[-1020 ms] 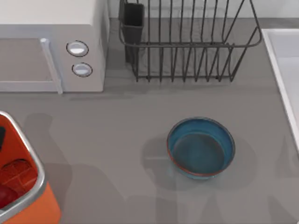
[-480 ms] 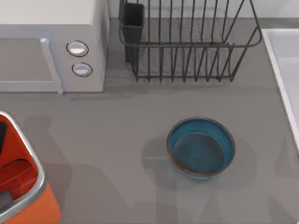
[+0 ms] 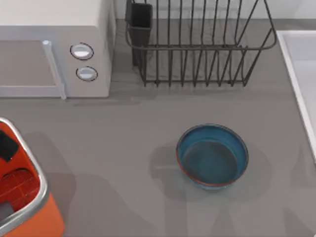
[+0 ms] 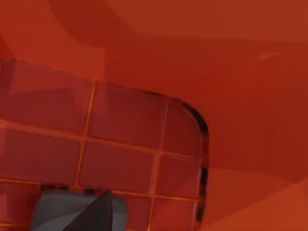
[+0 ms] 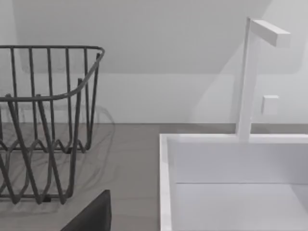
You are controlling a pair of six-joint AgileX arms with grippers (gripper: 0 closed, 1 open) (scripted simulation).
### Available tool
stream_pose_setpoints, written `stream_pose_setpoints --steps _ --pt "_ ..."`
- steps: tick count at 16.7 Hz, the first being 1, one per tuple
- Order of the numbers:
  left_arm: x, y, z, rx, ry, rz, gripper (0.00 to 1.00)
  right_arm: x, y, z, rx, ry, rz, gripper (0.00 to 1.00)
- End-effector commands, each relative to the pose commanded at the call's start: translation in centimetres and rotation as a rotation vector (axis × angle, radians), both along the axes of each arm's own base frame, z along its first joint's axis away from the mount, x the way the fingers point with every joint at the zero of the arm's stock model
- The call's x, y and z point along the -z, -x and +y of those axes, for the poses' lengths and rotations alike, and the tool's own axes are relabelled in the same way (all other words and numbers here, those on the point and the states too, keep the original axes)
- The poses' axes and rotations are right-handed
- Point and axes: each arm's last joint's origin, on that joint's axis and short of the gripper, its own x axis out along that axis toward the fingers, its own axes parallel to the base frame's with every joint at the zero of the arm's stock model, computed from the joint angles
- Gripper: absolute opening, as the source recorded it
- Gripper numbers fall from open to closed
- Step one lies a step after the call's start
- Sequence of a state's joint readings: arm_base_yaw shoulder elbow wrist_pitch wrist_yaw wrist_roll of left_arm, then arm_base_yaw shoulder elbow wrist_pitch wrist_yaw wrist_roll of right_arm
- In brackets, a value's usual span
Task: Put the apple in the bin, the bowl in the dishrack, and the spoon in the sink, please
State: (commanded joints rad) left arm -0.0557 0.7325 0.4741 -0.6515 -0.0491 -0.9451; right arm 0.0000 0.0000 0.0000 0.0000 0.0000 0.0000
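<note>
The blue bowl (image 3: 212, 156) with its reddish rim stands upright on the grey counter, right of centre. Behind it stands the dark wire dishrack (image 3: 197, 47), which also appears in the right wrist view (image 5: 45, 96). The pale sink (image 3: 305, 54) lies along the right edge. At the bottom left is the orange bin (image 3: 43, 219), and a dark part of my left gripper (image 3: 7, 146) hangs over its inside. The left wrist view looks down at the bin's gridded floor (image 4: 125, 144). The apple and the spoon are out of view. A dark part of my right gripper (image 5: 91, 216) shows near the sink rim (image 5: 166, 183).
A white microwave (image 3: 49, 49) with two round knobs fills the back left. A white faucet (image 5: 248, 77) rises behind the sink. Open counter lies between the bin, the bowl and the dishrack.
A red round shape seen low in the bin a second ago no longer shows. A dark part of my left gripper now reaches further in over the bin. The bowl has not moved.
</note>
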Motion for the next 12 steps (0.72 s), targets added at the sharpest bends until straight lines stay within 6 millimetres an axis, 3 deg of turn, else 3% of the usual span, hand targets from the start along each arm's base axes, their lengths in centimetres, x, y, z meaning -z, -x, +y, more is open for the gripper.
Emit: stream_pose_setpoints --steps 6,12 --pt "2.3 2.7 0.4 0.373 -0.462 -0.482 1.00 0.0 0.0 0.0 0.000 0.000 0.000 1.00" --pt "3.3 3.6 0.5 0.421 -0.806 -0.820 1.00 0.0 0.0 0.0 0.000 0.000 0.000 1.00"
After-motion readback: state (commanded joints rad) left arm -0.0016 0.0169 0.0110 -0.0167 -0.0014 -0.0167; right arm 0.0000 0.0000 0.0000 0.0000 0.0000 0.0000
